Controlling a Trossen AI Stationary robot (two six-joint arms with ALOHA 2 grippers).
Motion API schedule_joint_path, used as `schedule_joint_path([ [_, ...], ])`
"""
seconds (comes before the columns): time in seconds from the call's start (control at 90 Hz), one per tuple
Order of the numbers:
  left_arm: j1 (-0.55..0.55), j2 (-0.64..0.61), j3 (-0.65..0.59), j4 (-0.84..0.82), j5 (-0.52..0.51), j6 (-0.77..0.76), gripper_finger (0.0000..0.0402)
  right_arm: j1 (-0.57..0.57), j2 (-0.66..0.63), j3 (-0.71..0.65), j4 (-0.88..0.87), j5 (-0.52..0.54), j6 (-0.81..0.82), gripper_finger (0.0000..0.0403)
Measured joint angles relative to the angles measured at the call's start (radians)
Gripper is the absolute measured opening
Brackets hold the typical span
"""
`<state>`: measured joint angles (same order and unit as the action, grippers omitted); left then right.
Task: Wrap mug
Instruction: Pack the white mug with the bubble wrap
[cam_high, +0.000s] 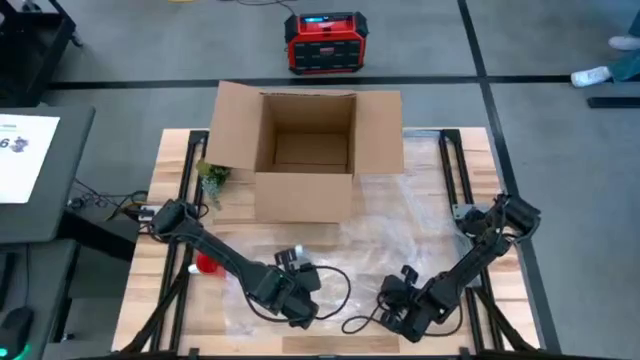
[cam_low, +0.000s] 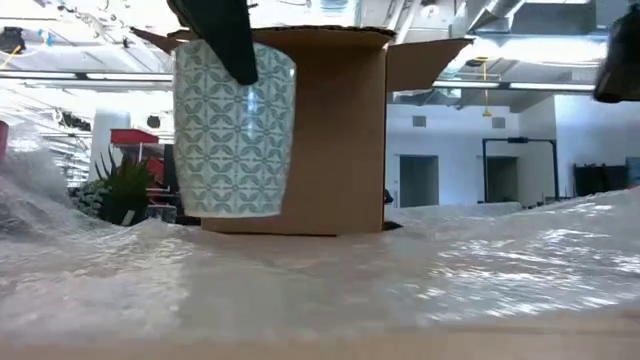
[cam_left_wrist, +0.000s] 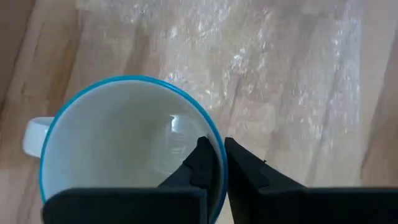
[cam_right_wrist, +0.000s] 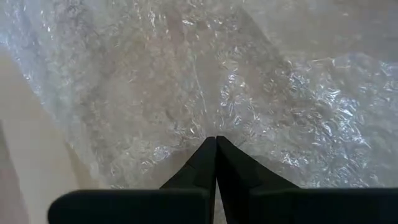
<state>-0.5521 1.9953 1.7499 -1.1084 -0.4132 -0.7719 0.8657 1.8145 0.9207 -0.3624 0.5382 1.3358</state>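
While the left hand (cam_left_wrist: 216, 163) pinches the rim of the patterned mug (cam_low: 235, 128), one finger inside the wall and one outside, we hold the mug upright just above the bubble wrap (cam_high: 400, 235), in front of the open cardboard box (cam_high: 306, 150). In the low view its base appears clear of the sheet, though only barely. The right hand (cam_right_wrist: 216, 149) sits over the wrap farther from the box, its fingers pressed together; whether a fold of film lies between them we cannot tell. To do this step well, we judge that we should lower the mug straight down onto a flat, central part of the wrap, keeping its handle (cam_left_wrist: 36, 135) free, and let go only once the base rests firmly. The rim grip is narrow, so we should avoid tilting.
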Motion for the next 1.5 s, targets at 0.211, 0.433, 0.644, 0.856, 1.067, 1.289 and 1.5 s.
schedule_joint_path([
  [0.211, 0.009, 0.0, -0.001, 0.0, 0.01, 0.0, 0.0006, 0.024, -0.003, 0.0, 0.001, 0.048, 0.001, 0.0],
  [0.433, 0.014, 0.002, -0.034, 0.024, 0.045, 0.0, 0.0006, 0.025, -0.016, 0.0, 0.004, 0.059, 0.001, 0.0],
  [0.644, -0.01, 0.003, -0.038, 0.022, 0.057, -0.014, 0.0006, 0.025, -0.016, 0.0, 0.005, 0.039, 0.002, 0.0],
  [0.856, -0.011, 0.003, -0.038, 0.015, 0.057, -0.012, 0.0006, 0.025, -0.016, 0.0, 0.004, 0.036, 0.0, 0.0],
  [1.067, -0.011, 0.003, -0.038, -0.013, 0.058, -0.036, 0.0006, 0.039, -0.016, 0.001, 0.004, 0.006, 0.0, 0.0],
  [1.289, -0.018, 0.003, -0.038, 0.008, 0.064, -0.044, 0.0006, 0.043, -0.016, 0.012, 0.0, 0.005, 0.0, 0.0],
  [1.5, -0.021, 0.003, -0.038, -0.003, 0.066, -0.045, 0.0006, 0.024, -0.016, 0.035, 0.004, 0.008, -0.072, 0.0],
])
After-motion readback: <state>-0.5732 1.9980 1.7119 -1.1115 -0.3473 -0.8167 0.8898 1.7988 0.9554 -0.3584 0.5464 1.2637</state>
